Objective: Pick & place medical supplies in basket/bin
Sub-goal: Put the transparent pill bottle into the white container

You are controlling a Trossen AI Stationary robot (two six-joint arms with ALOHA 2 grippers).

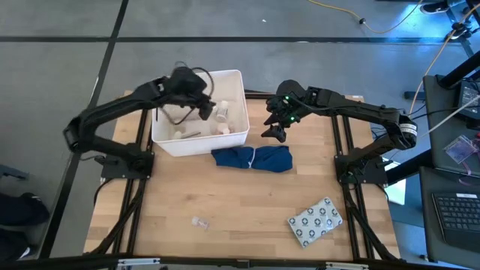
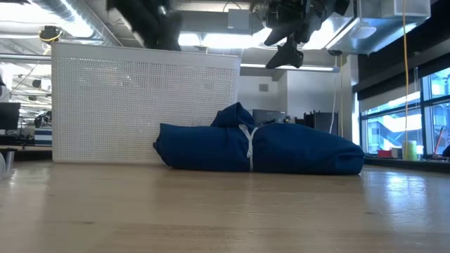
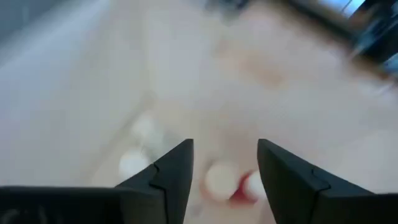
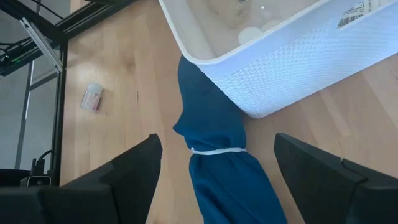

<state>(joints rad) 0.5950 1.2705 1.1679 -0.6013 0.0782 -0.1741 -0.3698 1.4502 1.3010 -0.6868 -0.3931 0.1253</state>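
Note:
The white basket [image 1: 234, 76] stands at the table's far left with several small white supplies on its floor [image 1: 222, 114]. My left gripper [image 1: 205, 107] hovers over the basket's inside. It is open, and the blurred left wrist view shows nothing between its fingers [image 3: 224, 149], only white and red items [image 3: 219, 180] lying below. A small clear vial [image 1: 199, 222] lies on the wood near the front edge. The grey dotted blister pack [image 1: 315, 221] lies flat at the front right. My right gripper [image 1: 274, 133] hangs open above the blue cloth [image 1: 251, 158], holding nothing.
The dark blue cloth bundle [image 2: 256, 147], tied with a white band, lies just in front of the basket's near wall [image 2: 140, 105]. In the right wrist view it [image 4: 217, 155] reaches under the basket's corner [image 4: 261, 106]. Bare wood lies between the cloth and the front edge.

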